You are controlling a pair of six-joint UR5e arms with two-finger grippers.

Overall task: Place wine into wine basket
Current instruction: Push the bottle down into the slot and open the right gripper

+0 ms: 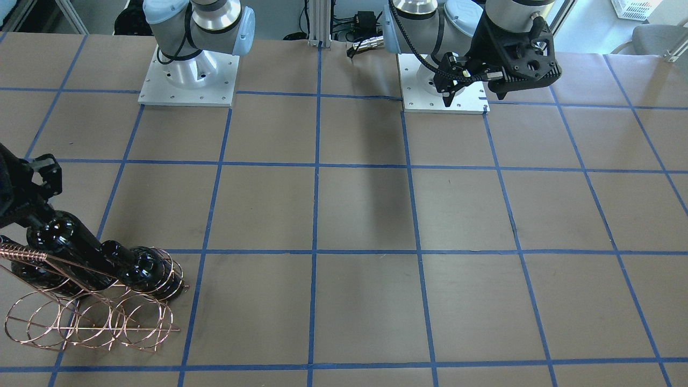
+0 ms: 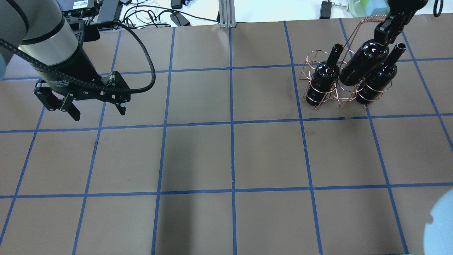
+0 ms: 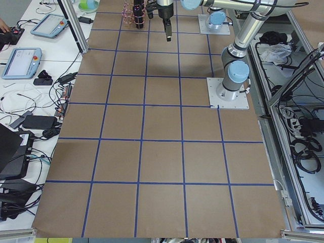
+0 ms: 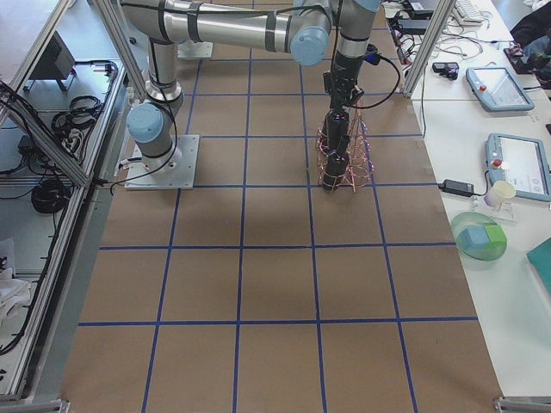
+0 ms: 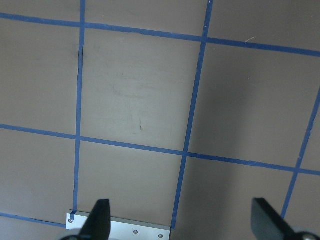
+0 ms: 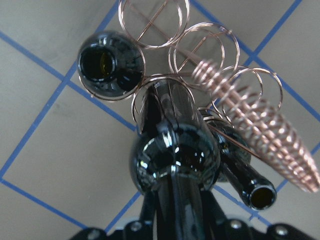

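Note:
My right gripper (image 2: 384, 32) is shut on the neck of a near-black wine bottle (image 2: 363, 61) and holds it tilted, with its base at the middle loop of the copper wire wine basket (image 2: 316, 97). Two more dark bottles (image 2: 322, 79) (image 2: 378, 78) stand in loops on either side of it. In the right wrist view the held bottle (image 6: 175, 155) fills the centre, next to the coiled handle (image 6: 262, 132). In the front-facing view the right gripper (image 1: 32, 209) and basket (image 1: 91, 320) sit at the far left. My left gripper (image 2: 99, 113) is open and empty, far from the basket.
The table is brown with a blue tape grid (image 2: 231, 124). The arm bases (image 1: 188, 80) (image 1: 443, 88) stand on metal plates. Cables and boxes (image 2: 148, 14) lie beyond the far table edge. A green bowl (image 4: 479, 238) and tablets are on the side bench.

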